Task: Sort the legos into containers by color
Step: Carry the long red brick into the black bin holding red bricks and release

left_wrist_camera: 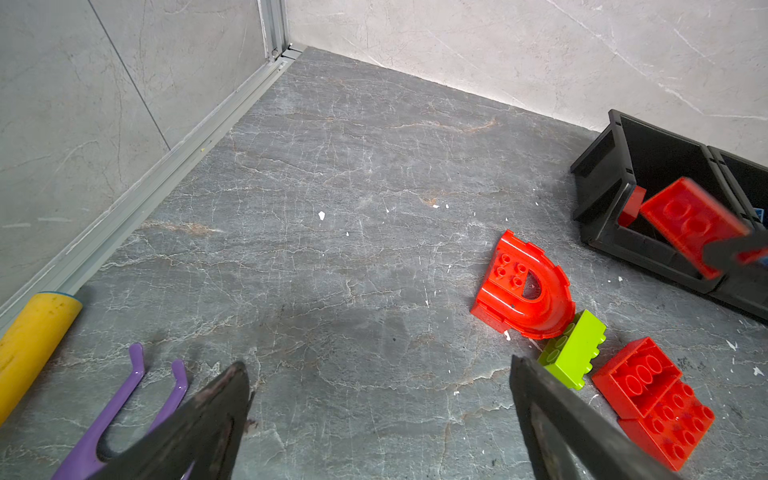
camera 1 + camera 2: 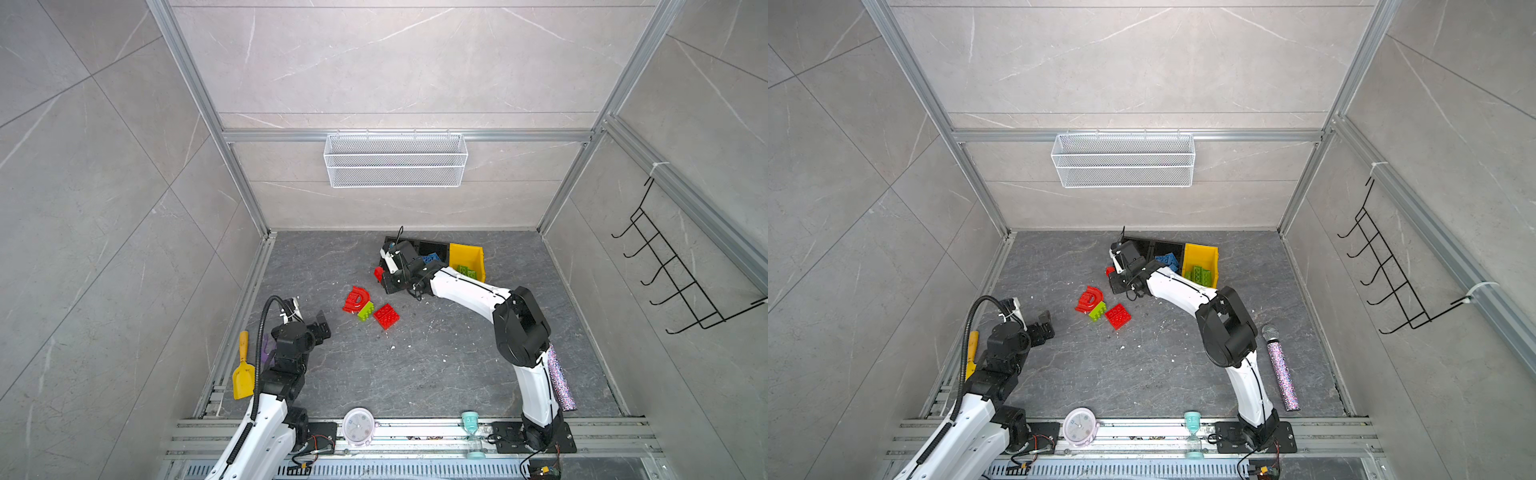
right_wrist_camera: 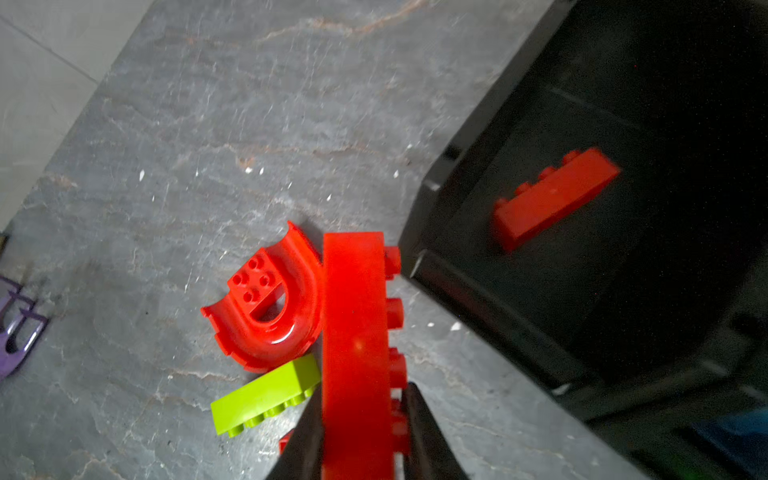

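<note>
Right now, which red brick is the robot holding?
The long brick, pinched in the right gripper; the red arch lies on the floor, another brick in the black bin.

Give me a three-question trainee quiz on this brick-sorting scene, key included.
1. True or false: the right gripper is shut on a long red brick.
2. Which container holds the green bricks? A) yellow bin B) black bin C) wire basket
3. What colour is the floor brick lying against the red arch?
Key: 1 true; 2 A; 3 lime green.
</note>
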Controlling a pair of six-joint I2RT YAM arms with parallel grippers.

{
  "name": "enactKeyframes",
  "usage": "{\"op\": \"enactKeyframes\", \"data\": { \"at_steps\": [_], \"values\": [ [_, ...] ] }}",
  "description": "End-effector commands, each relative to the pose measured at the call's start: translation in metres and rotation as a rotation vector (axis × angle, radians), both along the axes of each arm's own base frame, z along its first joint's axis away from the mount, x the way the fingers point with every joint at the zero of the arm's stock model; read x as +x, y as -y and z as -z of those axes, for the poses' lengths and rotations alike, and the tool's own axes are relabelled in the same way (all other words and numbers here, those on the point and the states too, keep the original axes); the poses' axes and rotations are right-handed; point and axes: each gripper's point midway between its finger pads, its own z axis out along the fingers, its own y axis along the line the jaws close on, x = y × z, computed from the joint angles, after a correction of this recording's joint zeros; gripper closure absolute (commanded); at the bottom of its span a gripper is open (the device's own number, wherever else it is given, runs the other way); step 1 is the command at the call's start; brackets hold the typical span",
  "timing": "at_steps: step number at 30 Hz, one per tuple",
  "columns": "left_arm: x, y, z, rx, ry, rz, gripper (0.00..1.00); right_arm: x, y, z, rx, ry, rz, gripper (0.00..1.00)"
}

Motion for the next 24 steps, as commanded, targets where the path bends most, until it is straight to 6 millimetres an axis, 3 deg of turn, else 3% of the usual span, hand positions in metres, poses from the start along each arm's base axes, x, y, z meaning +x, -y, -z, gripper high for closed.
{"op": "enactKeyframes", "data": {
  "at_steps": [1, 10, 24],
  "values": [
    [0.003, -0.003, -0.014, -0.009, 0.044, -0.017, 0.00, 0.027, 0.017, -0.020, 0.055, 0.014, 0.040, 0.73],
    [0.003, -0.004, -0.013, -0.008, 0.039, -0.026, 0.00, 0.076, 0.051, -0.020, 0.104, 0.014, 0.182, 0.75],
    [0.001, -0.005, -0.014, -0.011, 0.049, -0.029, 0.00, 0.102, 0.062, -0.021, 0.055, 0.002, 0.201, 0.73]
  ]
}}
